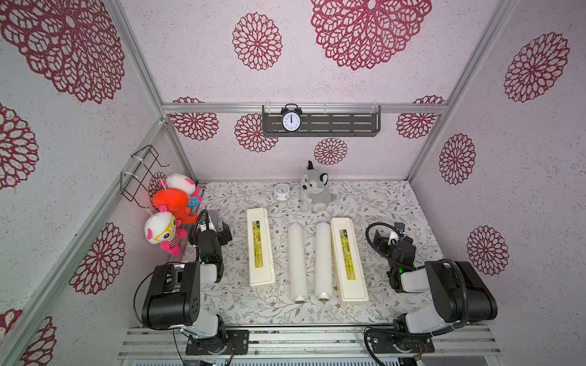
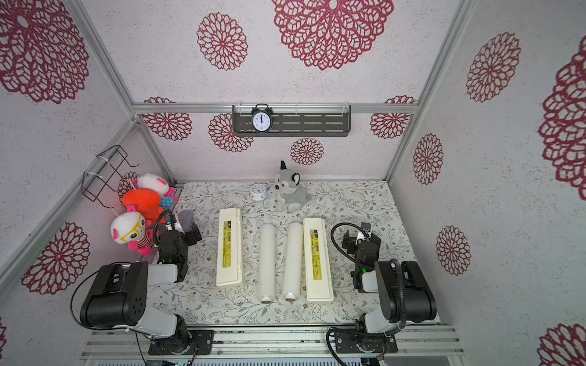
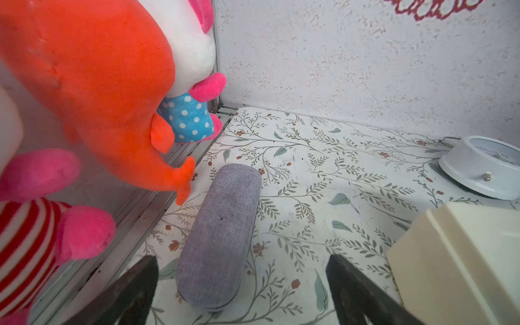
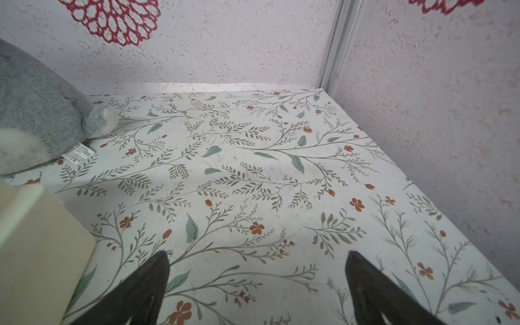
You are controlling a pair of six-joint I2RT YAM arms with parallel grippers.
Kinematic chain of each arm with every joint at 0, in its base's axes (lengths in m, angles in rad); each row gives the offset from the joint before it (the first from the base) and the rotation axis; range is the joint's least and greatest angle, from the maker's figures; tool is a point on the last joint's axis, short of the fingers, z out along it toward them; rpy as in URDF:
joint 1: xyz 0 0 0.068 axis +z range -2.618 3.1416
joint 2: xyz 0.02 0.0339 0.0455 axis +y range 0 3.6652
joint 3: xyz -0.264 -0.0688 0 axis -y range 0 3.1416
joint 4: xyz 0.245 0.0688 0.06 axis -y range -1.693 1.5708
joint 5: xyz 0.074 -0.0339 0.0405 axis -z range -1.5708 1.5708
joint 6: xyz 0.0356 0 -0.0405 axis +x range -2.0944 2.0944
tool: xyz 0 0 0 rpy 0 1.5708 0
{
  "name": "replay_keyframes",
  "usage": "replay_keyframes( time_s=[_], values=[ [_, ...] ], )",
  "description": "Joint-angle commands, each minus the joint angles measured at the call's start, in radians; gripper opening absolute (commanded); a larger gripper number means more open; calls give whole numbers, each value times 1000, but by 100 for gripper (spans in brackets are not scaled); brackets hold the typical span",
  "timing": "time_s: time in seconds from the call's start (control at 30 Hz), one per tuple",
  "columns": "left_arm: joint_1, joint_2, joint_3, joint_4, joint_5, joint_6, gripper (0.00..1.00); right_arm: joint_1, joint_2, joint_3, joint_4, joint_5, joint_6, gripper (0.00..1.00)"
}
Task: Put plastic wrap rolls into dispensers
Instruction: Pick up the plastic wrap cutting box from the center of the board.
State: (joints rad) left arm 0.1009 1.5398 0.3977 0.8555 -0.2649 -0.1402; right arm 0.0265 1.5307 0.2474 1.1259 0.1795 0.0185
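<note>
rolls [image 1: 297, 261] between left hand [image 1: 219, 229], right hand [image 1: 389, 237]

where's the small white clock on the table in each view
top view: clock at the back of the table, beside the grey plush.
top view: clock in the same spot.
left wrist: clock partly cut off, beyond the left dispenser.
right wrist: not in it.
shared landmark: the left dispenser, its far end near the clock.

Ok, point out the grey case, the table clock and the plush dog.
grey case [image 3: 219, 236]: left wrist view, its lid.
table clock [image 1: 281, 190]: in a top view, its face.
plush dog [image 1: 317, 199]: in a top view, its belly.
</note>
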Motion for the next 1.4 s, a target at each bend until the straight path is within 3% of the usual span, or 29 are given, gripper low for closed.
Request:
replay_keyframes(
  time_s=[0.0,1.1,1.2,1.3,1.37],
  values=[
    [9,13,20,30,-9,-8,98,-5,2,19,44,5,-2,99],
    [21,1,12,43,-3,-20,98,-11,-1,15,47,-6,3,99],
    [57,-112,41,-125,7,-66,98,-10,-80,52,-79,-8,5,99],
    [66,-169,148,-347,52,-75,98,-11,-179,178,-412,-25,41,99],
    [65,-190,255,-538,30,-151,98,-8,-226,242,-553,-73,78,99]
  ],
)
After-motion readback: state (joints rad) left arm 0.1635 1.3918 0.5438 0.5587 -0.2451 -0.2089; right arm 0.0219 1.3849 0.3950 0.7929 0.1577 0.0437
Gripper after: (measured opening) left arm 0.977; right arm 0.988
